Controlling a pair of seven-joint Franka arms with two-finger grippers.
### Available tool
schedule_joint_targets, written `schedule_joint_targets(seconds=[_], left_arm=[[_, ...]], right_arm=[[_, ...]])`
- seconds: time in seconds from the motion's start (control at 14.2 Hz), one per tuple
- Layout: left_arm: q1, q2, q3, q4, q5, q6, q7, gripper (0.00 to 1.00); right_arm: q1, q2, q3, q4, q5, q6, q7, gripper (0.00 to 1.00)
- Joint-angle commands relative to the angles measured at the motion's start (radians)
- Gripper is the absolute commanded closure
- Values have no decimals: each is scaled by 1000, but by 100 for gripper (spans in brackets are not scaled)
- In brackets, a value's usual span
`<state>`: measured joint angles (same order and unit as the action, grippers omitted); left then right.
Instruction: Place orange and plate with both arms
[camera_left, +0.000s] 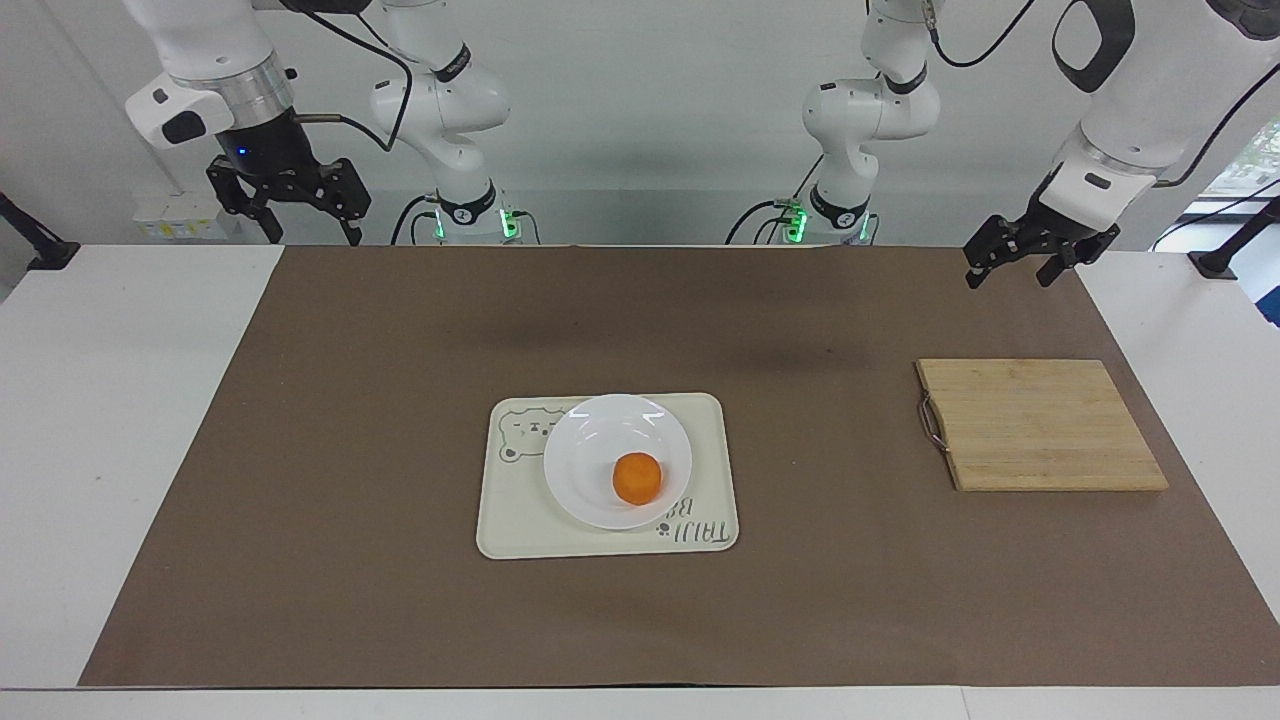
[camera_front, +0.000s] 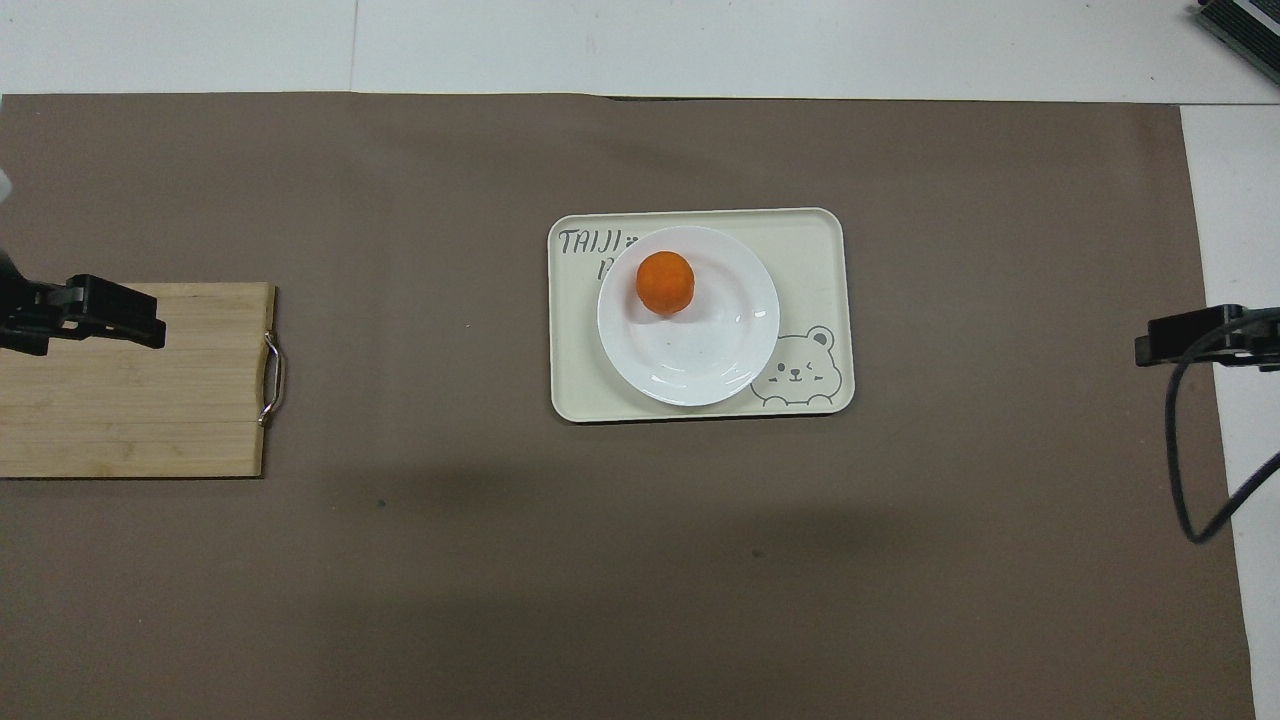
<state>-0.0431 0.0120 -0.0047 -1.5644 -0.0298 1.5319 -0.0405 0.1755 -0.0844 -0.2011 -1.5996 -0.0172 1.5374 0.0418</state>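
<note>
The orange (camera_left: 637, 477) (camera_front: 665, 282) lies on the white plate (camera_left: 600, 450) (camera_front: 700, 350), on the part of it farther from the robots. The plate rests on a cream tray (camera_left: 510, 500) (camera_front: 810, 250) at the middle of the brown mat. My right gripper (camera_left: 312, 238) (camera_front: 1145, 350) hangs open and empty, high over the mat's corner at the right arm's end. My left gripper (camera_left: 1008, 280) (camera_front: 150, 322) is raised at the left arm's end, open and empty, over the wooden board's robot-side part.
A wooden cutting board (camera_left: 1040, 425) (camera_front: 130, 400) with a metal handle lies on the mat toward the left arm's end. The brown mat (camera_left: 350, 450) covers most of the white table. A black cable (camera_front: 1185, 470) loops down from the right arm.
</note>
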Motion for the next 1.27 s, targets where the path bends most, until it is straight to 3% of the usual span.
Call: schedule_joint_targets(seconds=[0.0,0.35,0.63,0.85,1.2], left_arm=[[3,-9,0,-8,10,5,10,0],[2,-9,0,-8,10,5,10,0],[3,-9,0,-8,10,5,10,0],[3,-9,0,-8,10,5,10,0],[3,-9,0,-8,10,5,10,0]], right_arm=[[-8,-29,8,-34,-3,-2,-19,0],[-7,-31,2,-37,-9,15,-20,0],[2,64,9,121,-21,-115,-25,0],[-8,31,8,66,-3,-23,-26,0],[1,29,9,61,-3,-23,-29,0]])
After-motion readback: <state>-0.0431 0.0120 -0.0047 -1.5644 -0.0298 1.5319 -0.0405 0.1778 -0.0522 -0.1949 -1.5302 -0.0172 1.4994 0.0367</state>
